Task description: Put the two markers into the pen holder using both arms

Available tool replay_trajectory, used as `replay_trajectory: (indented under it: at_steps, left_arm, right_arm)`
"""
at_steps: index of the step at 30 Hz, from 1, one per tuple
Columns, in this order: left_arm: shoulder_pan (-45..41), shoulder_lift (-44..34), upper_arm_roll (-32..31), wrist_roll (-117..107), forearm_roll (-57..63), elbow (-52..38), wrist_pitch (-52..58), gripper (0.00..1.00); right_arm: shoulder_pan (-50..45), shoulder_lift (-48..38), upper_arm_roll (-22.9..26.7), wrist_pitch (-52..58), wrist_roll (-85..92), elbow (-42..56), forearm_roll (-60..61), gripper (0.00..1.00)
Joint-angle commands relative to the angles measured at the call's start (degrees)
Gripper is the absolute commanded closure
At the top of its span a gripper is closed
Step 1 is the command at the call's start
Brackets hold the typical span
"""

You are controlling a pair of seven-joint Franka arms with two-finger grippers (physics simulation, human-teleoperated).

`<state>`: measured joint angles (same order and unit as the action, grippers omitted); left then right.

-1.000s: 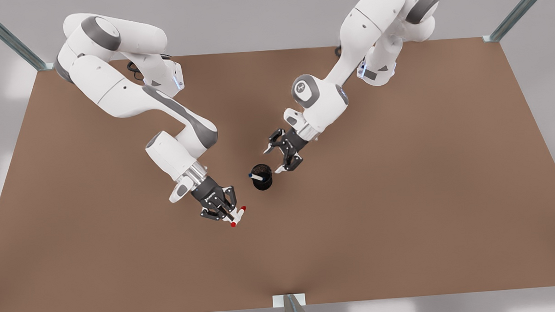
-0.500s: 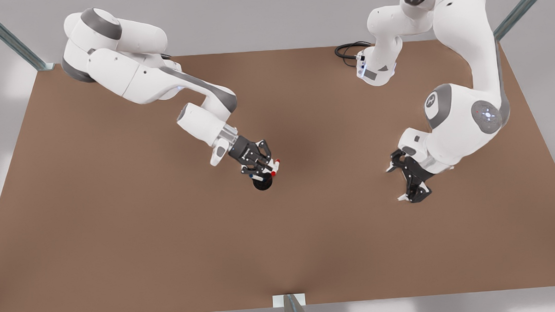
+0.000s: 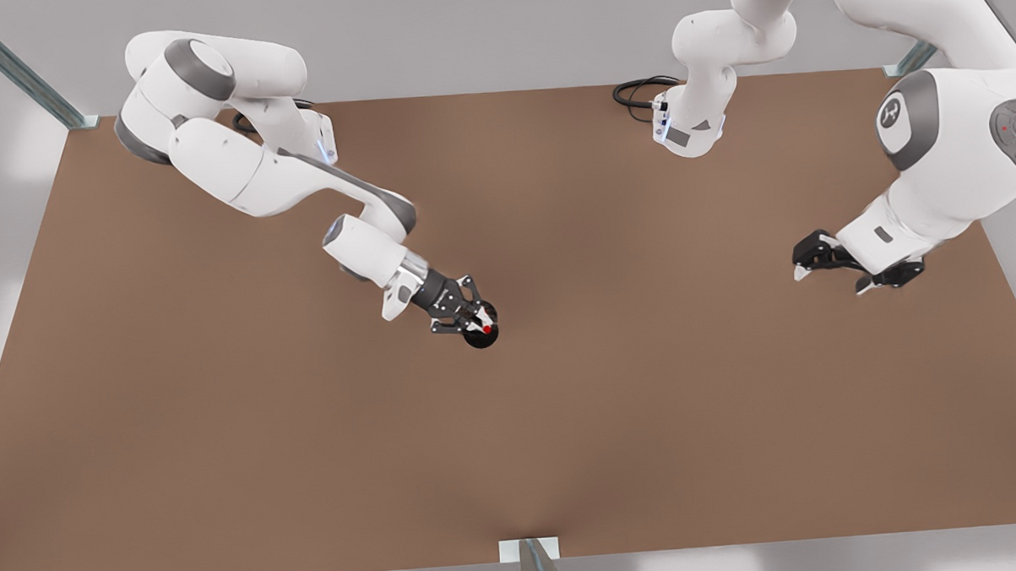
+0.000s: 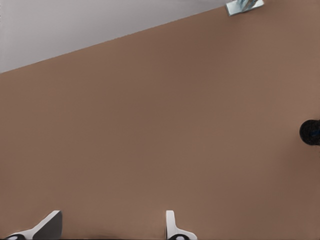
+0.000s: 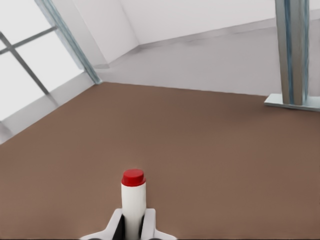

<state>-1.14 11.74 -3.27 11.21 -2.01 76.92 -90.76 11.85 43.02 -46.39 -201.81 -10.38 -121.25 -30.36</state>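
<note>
Right gripper (image 3: 467, 319) over small black mesh pen holder (image 3: 481, 337) mid-table, clamped on thin white marker with red cap (image 5: 133, 197), held upright between fingertips (image 5: 149, 222), red end (image 3: 487, 329) at the rim. Left gripper (image 3: 841, 267) parked well apart at the front view's right, fingers (image 4: 172, 227) spread, holding nothing, waiting. Blue marker not discernible, probably in the cup. Step: inserting second marker. Next: likely lower straight into the opening, then release.
</note>
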Motion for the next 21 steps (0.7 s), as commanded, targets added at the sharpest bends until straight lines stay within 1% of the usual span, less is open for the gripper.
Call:
replay_trajectory:
  at_steps: [1, 5, 7, 8, 9, 11, 12, 13, 14, 16, 17, 18, 19, 20, 21]
  left_arm:
    - [0.09, -0.14, 0.01, -45.05, -1.24, -0.02, 2.07, 0.0]
    - [0.26, -0.14, 0.19, -45.14, -2.03, -0.02, 2.25, 0.0]
    - [0.35, -0.14, 0.28, -45.14, -2.29, -0.02, 2.34, 0.0]
    - [0.44, -0.14, 0.28, -45.14, -2.29, -0.02, 2.34, 0.0]
    - [0.44, -0.14, 0.28, -45.14, -2.29, -0.02, 2.34, 0.0]
    - [0.44, -0.14, 0.28, -45.14, -2.2, -0.02, 2.43, 0.0]
    - [0.44, -0.14, 0.28, -45.05, -2.2, -0.02, 2.43, 0.0]
    - [0.44, -0.14, 0.28, -45.05, -2.2, -0.02, 2.51, 0.0]
    - [0.44, -0.14, 0.28, -45.05, -2.12, -0.02, 2.51, 0.0]
    - [0.35, -0.14, 0.28, -43.05, -2.12, -0.02, 2.51, 0.0]
    - [0.44, -0.06, 0.28, -36.2, -2.03, -0.02, 2.51, 0.0]
    - [0.26, 0.21, 0.36, -25.21, -1.76, -0.02, 2.51, 0.0]
    - [0.35, 0.12, 0.37, -14.57, -1.59, -0.02, 2.51, 0.0]
    - [0.35, -0.14, 0.28, -11.83, -0.8, -0.11, 2.51, 0.0]
    - [0.18, 0.03, 0.28, -10.78, -0.62, -0.02, 2.25, 0.0]
  right_arm:
    - [1.16, -0.04, 0.16, 0.1, -1.84, -1.09, -3.74, 0.75]
    - [0.54, 2.16, 0.16, 0.19, -1.84, -1.09, -4.8, 0.74]
    - [-1.3, 2.25, 1.82, 0.1, -1.84, -0.92, -4.8, 0.71]
    - [-1.57, 2.34, 2.44, 0.1, -1.84, -0.92, -5.06, 0.71]
    - [-1.57, 2.34, 2.53, 0.1, -1.84, -0.92, -5.15, 0.68]
    - [-1.48, 2.42, 3.23, 0.1, -1.84, -0.92, -6.29, 0.56]
    - [-1.48, 2.42, 3.41, 0.19, -1.84, -0.92, -6.38, 0.38]
    - [-1.48, 2.42, 3.32, 0.1, -1.84, -0.92, -6.38, 0.05]
    - [-1.48, 2.42, 3.41, 0.1, -1.92, -0.92, -6.38, 0.0]
    - [-1.39, 2.25, 3.32, 0.19, -2.1, -0.13, -6.38, 0.0]
    - [-0.69, 1.37, 3.15, 0.71, -2.1, 1.62, -6.38, 0.0]
    - [4.75, -0.3, -2.11, 13.26, -1.84, 5.75, -6.56, 0.0]
    - [13.8, -0.39, -13.36, 36.01, -1.48, 11.81, -7.43, 0.0]
    - [20.14, -0.13, -24.18, 64.04, -1.4, 23.32, -7.61, 0.0]
    - [17.87, -0.13, -26.21, 82.94, -1.4, 36.22, -7.7, 0.0]
